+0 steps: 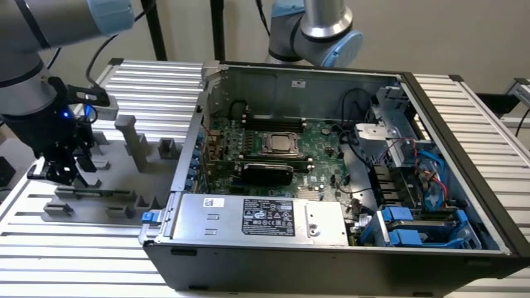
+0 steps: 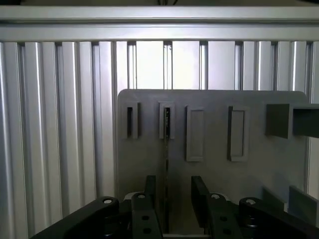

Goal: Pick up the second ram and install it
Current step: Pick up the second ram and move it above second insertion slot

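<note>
The hand (image 2: 173, 191) is partly open and holds nothing. Its two black fingers (image 2: 200, 196) point down at a grey plate (image 2: 214, 174). The second ram (image 2: 166, 149) stands on its thin edge on that plate, so from above it looks like one thin dark line. One end of it sits in a small slot (image 2: 166, 122) in the plate. The other end runs in between the two fingers. It is nearer to one finger than to the other, and I cannot tell if that finger touches it.

In the exterior view the hand (image 1: 64, 175) hangs low over the grey plate (image 1: 124, 183), at the exterior view's left. Grey blocks (image 1: 133, 139) stand up from the plate near the hand. The plate lies on a silver surface (image 1: 58, 254) made of long ribs.

To the exterior view's right of the plate is a big black computer box (image 1: 331, 273) with its side off. Inside it is a green board (image 1: 319, 146) with a shiny square chip (image 1: 280, 144) in the middle. A silver box (image 1: 257, 217) with a label lies along the near edge. Blue parts (image 1: 410, 233) sit in the corner at the exterior view's right. Another robot arm (image 1: 319, 31) stands behind the computer box, well apart from the hand
</note>
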### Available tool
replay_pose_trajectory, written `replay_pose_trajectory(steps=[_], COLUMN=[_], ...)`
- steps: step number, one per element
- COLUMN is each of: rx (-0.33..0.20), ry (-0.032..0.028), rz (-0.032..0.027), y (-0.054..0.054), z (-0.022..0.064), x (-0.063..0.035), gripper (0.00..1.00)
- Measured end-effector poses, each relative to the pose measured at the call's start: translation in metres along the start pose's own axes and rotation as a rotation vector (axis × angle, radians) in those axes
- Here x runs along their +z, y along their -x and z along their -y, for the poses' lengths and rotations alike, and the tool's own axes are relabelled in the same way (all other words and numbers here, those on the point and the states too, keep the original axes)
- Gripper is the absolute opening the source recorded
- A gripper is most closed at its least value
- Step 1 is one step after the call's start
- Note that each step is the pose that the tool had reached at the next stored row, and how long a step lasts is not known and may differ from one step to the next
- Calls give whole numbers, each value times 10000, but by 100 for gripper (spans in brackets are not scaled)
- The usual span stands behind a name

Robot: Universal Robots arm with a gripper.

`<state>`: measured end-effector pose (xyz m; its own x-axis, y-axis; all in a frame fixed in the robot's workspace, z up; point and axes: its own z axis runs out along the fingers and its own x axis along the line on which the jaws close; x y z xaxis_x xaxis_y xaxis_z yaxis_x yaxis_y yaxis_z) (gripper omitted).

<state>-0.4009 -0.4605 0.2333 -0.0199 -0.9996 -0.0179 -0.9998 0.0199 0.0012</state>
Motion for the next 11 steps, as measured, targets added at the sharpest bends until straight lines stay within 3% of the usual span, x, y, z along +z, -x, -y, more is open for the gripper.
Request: replay_pose_trajectory(steps=[11], rx=[-94], ry=[2], rz=[0], y=[-4], z=[0], x=[200], gripper=[42])
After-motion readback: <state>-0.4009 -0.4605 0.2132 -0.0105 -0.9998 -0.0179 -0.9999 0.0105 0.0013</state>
